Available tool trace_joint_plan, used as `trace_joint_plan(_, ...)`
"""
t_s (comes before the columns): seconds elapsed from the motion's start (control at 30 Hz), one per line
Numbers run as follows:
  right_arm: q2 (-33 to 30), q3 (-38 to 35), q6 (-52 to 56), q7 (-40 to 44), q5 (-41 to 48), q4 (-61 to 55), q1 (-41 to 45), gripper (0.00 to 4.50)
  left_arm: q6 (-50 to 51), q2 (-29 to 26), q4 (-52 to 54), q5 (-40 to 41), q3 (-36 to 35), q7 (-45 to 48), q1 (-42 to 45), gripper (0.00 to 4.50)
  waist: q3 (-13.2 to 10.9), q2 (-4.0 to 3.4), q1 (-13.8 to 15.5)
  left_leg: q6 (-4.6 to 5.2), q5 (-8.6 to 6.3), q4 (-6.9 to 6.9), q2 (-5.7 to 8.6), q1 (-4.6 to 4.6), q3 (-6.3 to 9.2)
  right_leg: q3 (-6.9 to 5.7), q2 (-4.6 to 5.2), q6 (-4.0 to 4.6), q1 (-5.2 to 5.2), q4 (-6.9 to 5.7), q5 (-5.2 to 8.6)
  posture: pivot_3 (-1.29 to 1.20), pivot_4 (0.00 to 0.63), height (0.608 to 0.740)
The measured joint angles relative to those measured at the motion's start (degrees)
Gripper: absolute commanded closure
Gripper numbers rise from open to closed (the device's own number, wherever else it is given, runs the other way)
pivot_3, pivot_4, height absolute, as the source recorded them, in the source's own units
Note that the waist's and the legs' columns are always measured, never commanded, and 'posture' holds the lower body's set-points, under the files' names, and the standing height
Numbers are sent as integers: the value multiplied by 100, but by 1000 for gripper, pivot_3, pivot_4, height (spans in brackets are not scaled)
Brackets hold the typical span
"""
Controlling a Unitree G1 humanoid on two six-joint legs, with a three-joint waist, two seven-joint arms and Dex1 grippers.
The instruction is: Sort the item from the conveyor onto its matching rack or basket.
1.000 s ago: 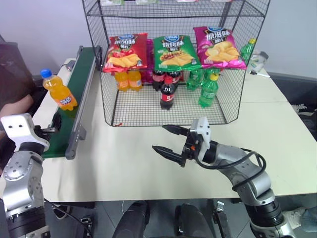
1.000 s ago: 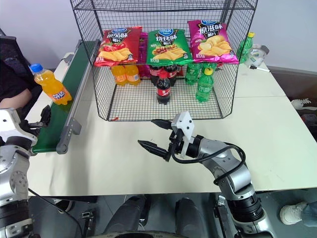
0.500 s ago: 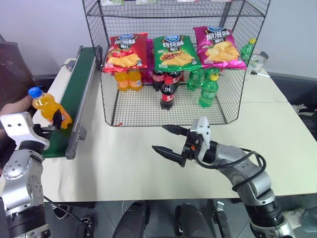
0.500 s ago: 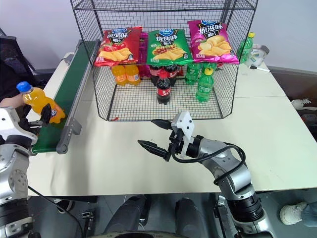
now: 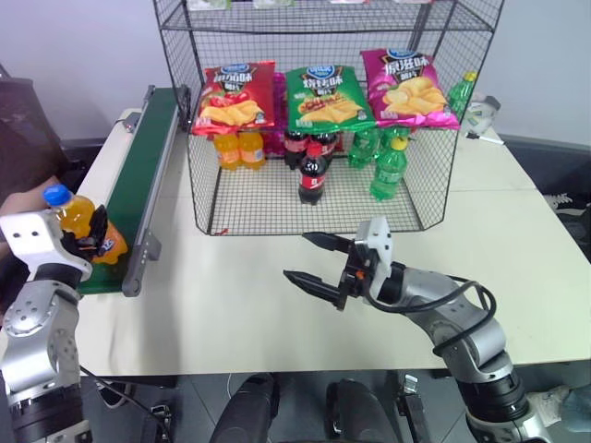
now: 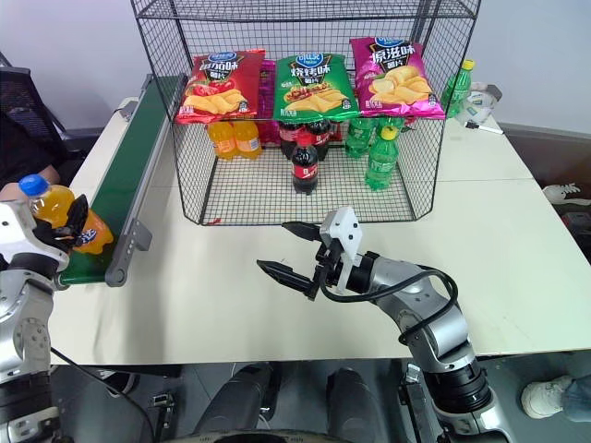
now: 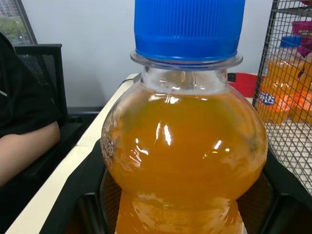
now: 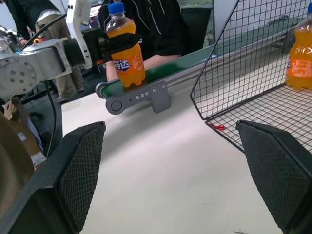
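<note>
The orange soda bottle (image 5: 86, 224) stands at the near end of the conveyor (image 5: 129, 189), at nine o'clock, clamped by the left gripper (image 5: 95, 240) around its middle. Full, rigid, smooth plastic: probably heavy and slippery, best held mid-body. The right gripper (image 5: 309, 262) hangs spread wide, empty, at six o'clock of the wire rack (image 5: 434, 175).

left gripper (image 6: 66, 224) clamps orange soda bottle (image 6: 57, 216) at conveyor (image 6: 118, 192) end
</note>
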State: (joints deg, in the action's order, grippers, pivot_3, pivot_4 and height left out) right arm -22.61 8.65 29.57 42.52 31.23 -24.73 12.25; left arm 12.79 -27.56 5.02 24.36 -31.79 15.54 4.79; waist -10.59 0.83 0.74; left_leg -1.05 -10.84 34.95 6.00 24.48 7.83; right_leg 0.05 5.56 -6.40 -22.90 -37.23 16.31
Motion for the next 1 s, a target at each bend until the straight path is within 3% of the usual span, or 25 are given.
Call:
trace_joint_plan(0.2,-6,-3,2,-3,24,-37,-3,0,547,-228,691,425,80,195,194,1858,-2,7,8,-1,-1,2,1,3,2,-1,0,1,0,1,0,0,150,740)
trace_joint_plan(0.3,-4,0,3,-16,43,-40,-6,0,998,-404,1314,799,506,428,579,1858,-2,7,8,-10,-6,5,4,2,3,-2,1,1,5,3,1,0,150,740)
trace_joint_plan(0.47,14,6,5,-84,49,-48,-14,0,1283,197,1520,834,1642,422,1210,1858,-1,5,-32,2,1,0,1,3,-2,-2,-3,-17,19,-1,-9,0,150,740)
trace_joint_plan(0.57,22,5,5,-148,47,-51,-19,0,1085,463,1006,193,2247,220,1420,1858,-1,5,-71,0,4,-13,-2,1,-4,0,-7,-18,12,-4,-10,0,150,740)
trace_joint_plan(0.77,30,-39,5,-450,11,-154,-69,0,-88,1265,-1218,-879,2602,-312,2070,1858,-3,8,0,0,5,-4,4,5,-3,-3,-5,-20,15,-4,-11,0,150,740)
trace_joint_plan(1.0,92,-37,20,-743,-61,-235,-97,0,-1622,1712,-3367,-1194,2601,-107,2989,1858,-4,9,11,1,5,6,11,10,-1,-9,-2,-22,18,-3,-11,0,150,740)
